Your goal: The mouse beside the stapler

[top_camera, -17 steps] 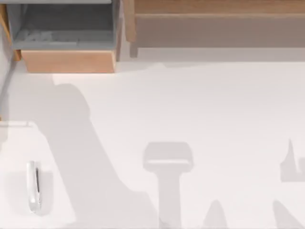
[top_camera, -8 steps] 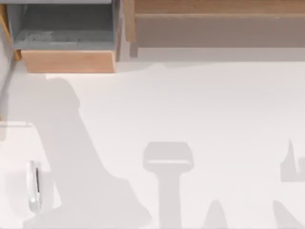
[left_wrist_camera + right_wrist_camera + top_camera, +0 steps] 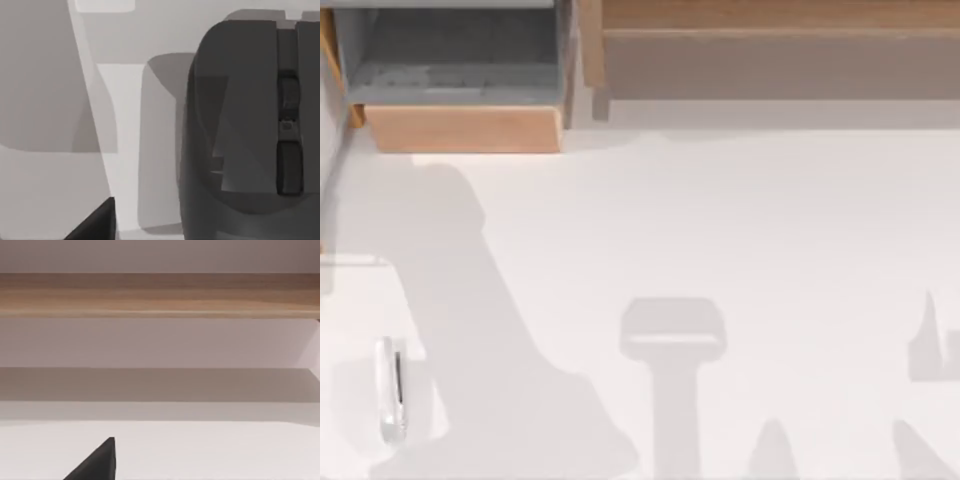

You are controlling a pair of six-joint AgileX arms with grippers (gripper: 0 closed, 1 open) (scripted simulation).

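The arm's shadow had swung left across the table [image 3: 770,220] since a second earlier, while the stapler [image 3: 391,390] hadn't budged. The mouse [image 3: 240,125] loomed close beside the left gripper [image 3: 92,224], off to one side of its one visible dark tip. Whether that grip was spread or closed, I couldn't tell. The mouse looked a matte, dark grey, rounded shell with a scroll wheel: light and rigid, I'd judge (smooth enough to slip), and best taken across its flanks. The stapler was slim, glossy and white. The right gripper [image 3: 95,462] sat parked facing a wooden shelf [image 3: 160,295].
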